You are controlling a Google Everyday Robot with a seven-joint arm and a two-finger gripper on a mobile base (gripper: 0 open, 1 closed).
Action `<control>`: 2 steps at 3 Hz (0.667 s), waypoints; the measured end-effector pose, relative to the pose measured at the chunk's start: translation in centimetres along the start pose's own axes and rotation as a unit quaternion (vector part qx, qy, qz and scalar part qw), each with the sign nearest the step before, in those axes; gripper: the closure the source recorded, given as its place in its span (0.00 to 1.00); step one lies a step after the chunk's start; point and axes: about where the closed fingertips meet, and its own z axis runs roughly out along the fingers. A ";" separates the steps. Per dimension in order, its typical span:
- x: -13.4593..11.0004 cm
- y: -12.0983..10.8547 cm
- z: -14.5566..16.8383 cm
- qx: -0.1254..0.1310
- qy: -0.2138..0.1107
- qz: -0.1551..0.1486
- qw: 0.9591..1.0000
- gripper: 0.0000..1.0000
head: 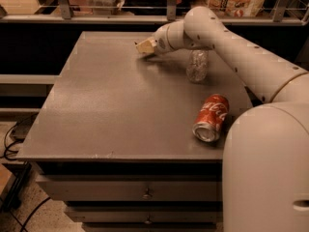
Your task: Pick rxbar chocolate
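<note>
My gripper [145,46] is at the far side of the grey table [111,110], near its back edge and just above the surface, with the white arm [231,42] reaching in from the right. The rxbar chocolate does not show; only a dark shadow lies under the gripper, and I cannot tell whether anything is held.
A clear plastic bottle [197,65] lies under the arm, right of the gripper. A red Coca-Cola can [211,117] lies on its side near the table's front right. My white base [265,168] fills the lower right. A railing and shelves run behind the table.
</note>
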 end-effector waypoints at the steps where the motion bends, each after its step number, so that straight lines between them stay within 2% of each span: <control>1: -2.9 0.6 -0.9 -0.003 -0.028 -0.021 0.999 1.00; 2: -6.4 1.2 -2.6 0.004 -0.050 -0.054 0.997 1.00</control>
